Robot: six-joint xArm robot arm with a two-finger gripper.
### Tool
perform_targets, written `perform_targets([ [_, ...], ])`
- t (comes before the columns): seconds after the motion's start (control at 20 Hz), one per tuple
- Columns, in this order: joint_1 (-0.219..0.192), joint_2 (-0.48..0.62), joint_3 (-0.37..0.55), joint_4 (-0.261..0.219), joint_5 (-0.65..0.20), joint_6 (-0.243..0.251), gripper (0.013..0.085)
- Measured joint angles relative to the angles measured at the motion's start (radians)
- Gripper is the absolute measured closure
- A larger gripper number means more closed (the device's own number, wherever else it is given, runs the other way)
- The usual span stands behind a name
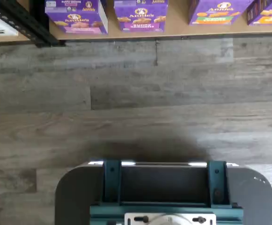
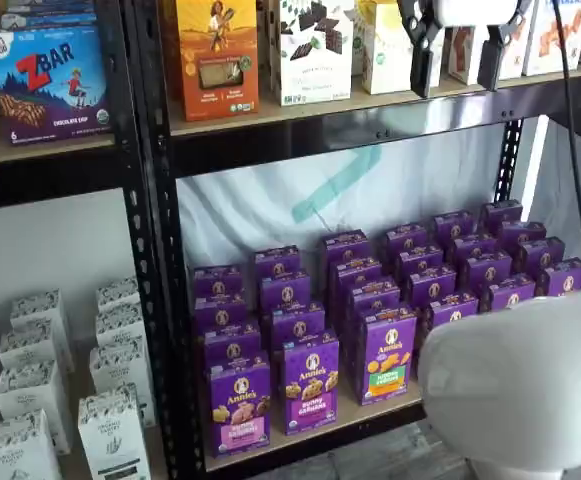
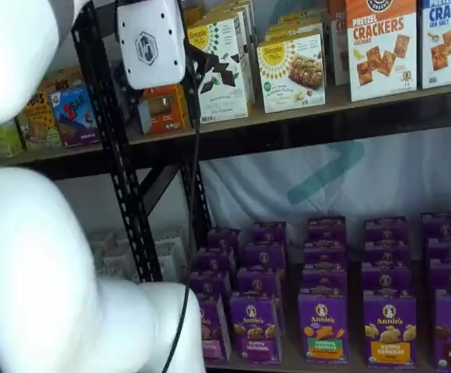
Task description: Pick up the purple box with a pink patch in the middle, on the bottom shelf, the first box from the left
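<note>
I see my gripper (image 2: pixel 460 70) hanging high, level with the upper shelf, its two black fingers spread with a plain gap and nothing between them. The purple box (image 2: pixel 239 408) with the pink panel stands at the near left end of the bottom shelf (image 2: pixel 320 432), front of its row, just left of a purple box with brown cookies (image 2: pixel 310 384). I judge the approach has not started. Next I must bring the arm well down and line the fingers around that box's narrow sides.
</note>
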Motion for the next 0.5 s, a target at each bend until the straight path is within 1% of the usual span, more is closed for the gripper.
perform_targets([
  [0.2,0.031,-0.019,0.039,-0.017,-0.049,0.024,0.013],
  [0.5,0.068,-0.025,0.102,-0.012,-0.095,0.061,0.013],
])
